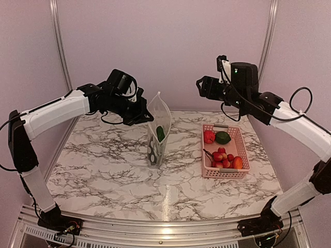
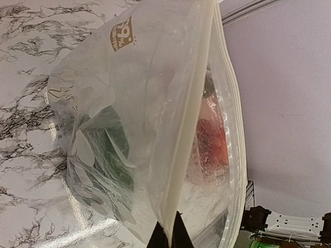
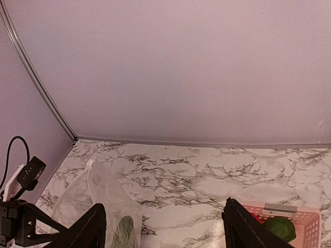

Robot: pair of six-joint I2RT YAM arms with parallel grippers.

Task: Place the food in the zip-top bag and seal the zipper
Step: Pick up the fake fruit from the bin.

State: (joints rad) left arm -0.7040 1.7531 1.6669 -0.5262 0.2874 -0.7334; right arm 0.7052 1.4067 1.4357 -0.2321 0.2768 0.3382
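The clear zip-top bag [image 1: 158, 132] stands upright at the table's middle with a green piece [image 1: 161, 134] inside. My left gripper [image 1: 145, 115] is shut on the bag's near mouth edge; in the left wrist view the fingertips pinch the whitish zipper strip [image 2: 189, 139] at my gripper [image 2: 169, 237]. The bag [image 3: 101, 206] and the green piece [image 3: 123, 230] also show in the right wrist view. My right gripper [image 1: 202, 87] is open and empty, high above the table between bag and basket. A red tomato [image 1: 209, 136], a green pepper [image 1: 223, 137], strawberries [image 1: 221, 157] and an orange piece [image 1: 237, 163] lie in the basket.
The pink slotted basket [image 1: 242, 147] sits at the right of the marble table; its corner shows in the right wrist view [image 3: 305, 217]. Purple walls with metal rails [image 1: 58, 41] enclose the back and sides.
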